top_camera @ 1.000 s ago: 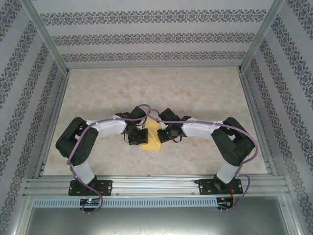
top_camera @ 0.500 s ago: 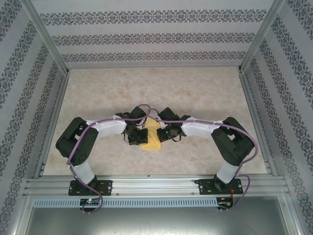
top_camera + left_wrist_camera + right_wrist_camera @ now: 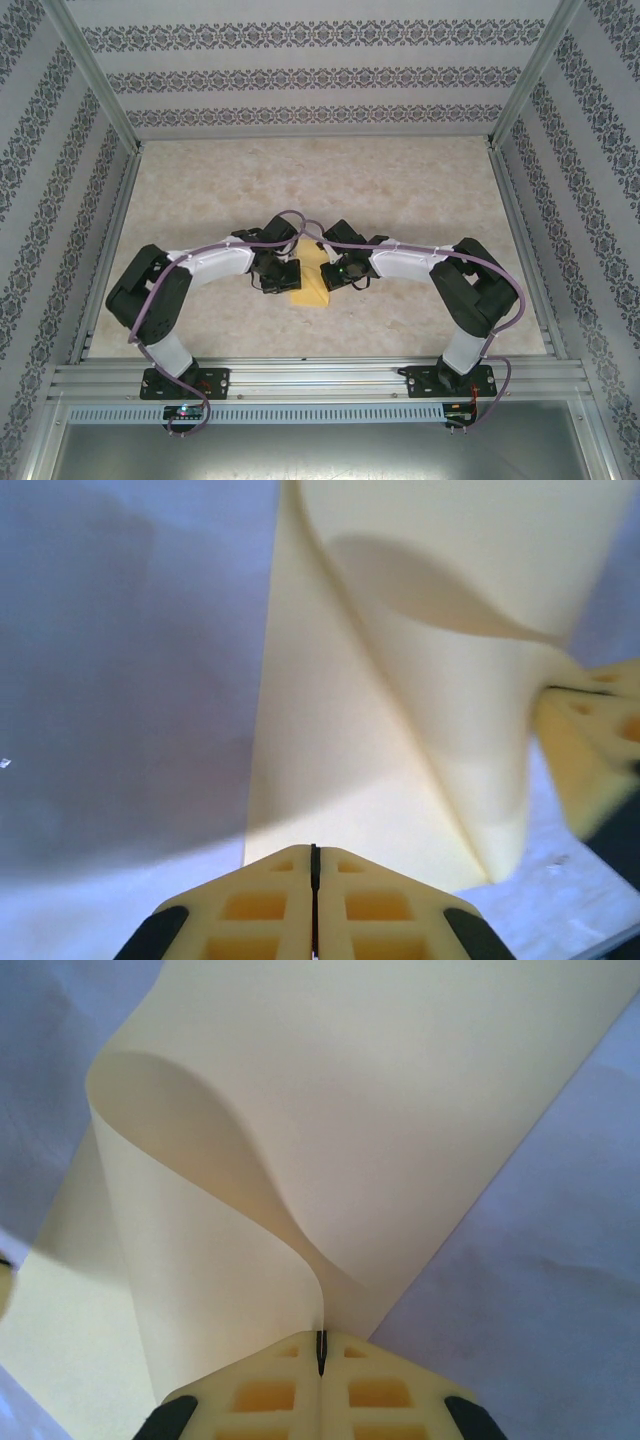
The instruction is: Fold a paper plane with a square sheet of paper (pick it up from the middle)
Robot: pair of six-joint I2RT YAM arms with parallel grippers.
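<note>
My right fingers (image 3: 326,1348) are clamped on a curled-up edge of the yellow paper (image 3: 400,1110), which lies partly flat in the middle of the desk (image 3: 400,190). My left fingers (image 3: 320,865) are pressed together at its near edge; I cannot tell if they pinch it.

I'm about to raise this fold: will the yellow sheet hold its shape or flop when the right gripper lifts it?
Probably floppy: the sheet bows in a soft curve from where the right gripper pinches it, no crisp crease. Likely light and thin, so it may slide on the smooth table.
</note>
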